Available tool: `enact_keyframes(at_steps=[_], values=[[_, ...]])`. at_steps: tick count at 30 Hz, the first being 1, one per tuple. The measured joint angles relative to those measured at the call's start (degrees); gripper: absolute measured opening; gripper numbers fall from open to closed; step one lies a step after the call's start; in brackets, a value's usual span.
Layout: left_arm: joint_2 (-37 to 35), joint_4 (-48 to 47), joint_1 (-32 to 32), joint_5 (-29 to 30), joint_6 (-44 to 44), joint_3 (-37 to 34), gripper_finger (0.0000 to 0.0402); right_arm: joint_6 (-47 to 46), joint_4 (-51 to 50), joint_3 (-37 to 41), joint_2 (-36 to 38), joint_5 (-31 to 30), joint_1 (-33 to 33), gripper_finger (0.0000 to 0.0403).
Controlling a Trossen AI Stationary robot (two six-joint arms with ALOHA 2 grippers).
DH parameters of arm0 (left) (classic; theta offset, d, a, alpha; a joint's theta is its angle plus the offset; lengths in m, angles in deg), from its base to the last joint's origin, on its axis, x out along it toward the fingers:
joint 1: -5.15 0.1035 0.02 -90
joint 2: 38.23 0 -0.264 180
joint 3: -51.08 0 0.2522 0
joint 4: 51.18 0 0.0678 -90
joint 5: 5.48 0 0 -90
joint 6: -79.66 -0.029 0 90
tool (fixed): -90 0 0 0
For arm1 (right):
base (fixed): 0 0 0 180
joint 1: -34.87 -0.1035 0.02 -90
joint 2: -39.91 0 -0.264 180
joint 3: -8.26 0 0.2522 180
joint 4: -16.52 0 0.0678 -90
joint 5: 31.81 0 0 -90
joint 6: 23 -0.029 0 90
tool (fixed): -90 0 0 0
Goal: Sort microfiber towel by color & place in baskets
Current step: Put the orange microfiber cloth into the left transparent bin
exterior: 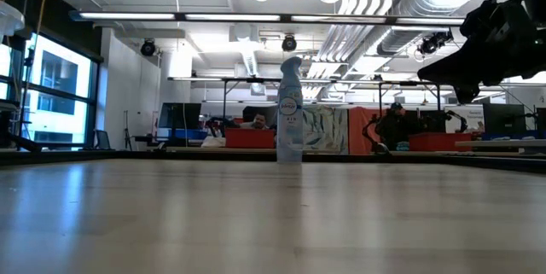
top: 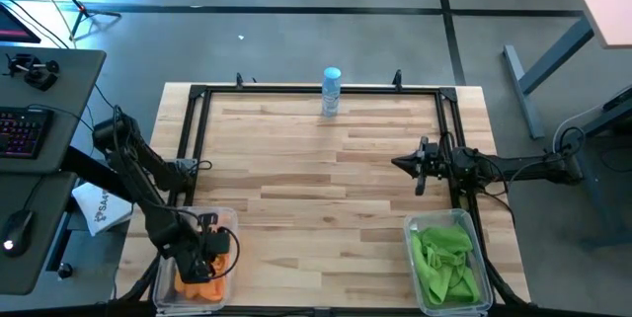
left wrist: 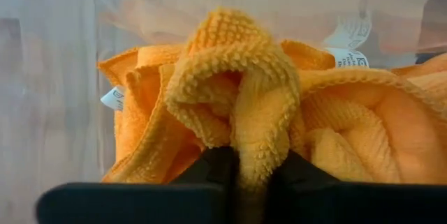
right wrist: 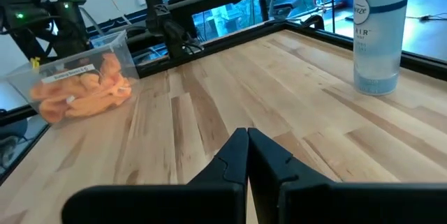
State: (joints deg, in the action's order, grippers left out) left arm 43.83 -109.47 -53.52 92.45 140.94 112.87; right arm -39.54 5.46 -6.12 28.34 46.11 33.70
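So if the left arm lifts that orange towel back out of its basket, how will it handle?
Probably floppy: the orange towel drapes in soft folds between the left gripper fingers, so it should sag and trail. Likely light, and its looped pile looks grippy, not slippery. It may drag neighbouring cloths along, since they lie tangled in the clear basket.

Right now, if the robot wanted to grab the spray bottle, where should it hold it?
Probably around the spray bottle's straight white body, below the narrower blue top. It stands upright and alone near the table's far edge, so a gripper could come in level from the side. The right gripper is free and shut; the left gripper is down in the basket on an orange towel.
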Motion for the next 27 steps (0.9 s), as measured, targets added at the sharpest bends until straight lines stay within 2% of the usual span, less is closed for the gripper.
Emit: enact_keyframes(at_steps=[5, 9, 13, 27], values=[[0.0, 2.55, 0.09, -2.85, 0.19, -0.18, 0.0083, -0.15, 0.01, 0.0, 0.0, -0.39, 0.0, 0.0], [0.14, 3.33, 0.11, -8.38, 0.15, 1.45, 0.0109, -0.13, 0.07, 0.0, 0.0, -1.45, 0.0, 0.0], [0.2, 1.01, 0.15, -9.61, 0.15, 4.81, 0.0114, -0.02, 0.06, 0.0, 0.0, -1.45, 0.0, 0.0], [0.2, -16.15, 0.13, -9.63, 0.55, 17.17, 0.0115, 1.55, 0.06, 0.0, 0.0, -1.46, 0.0, 0.0]])
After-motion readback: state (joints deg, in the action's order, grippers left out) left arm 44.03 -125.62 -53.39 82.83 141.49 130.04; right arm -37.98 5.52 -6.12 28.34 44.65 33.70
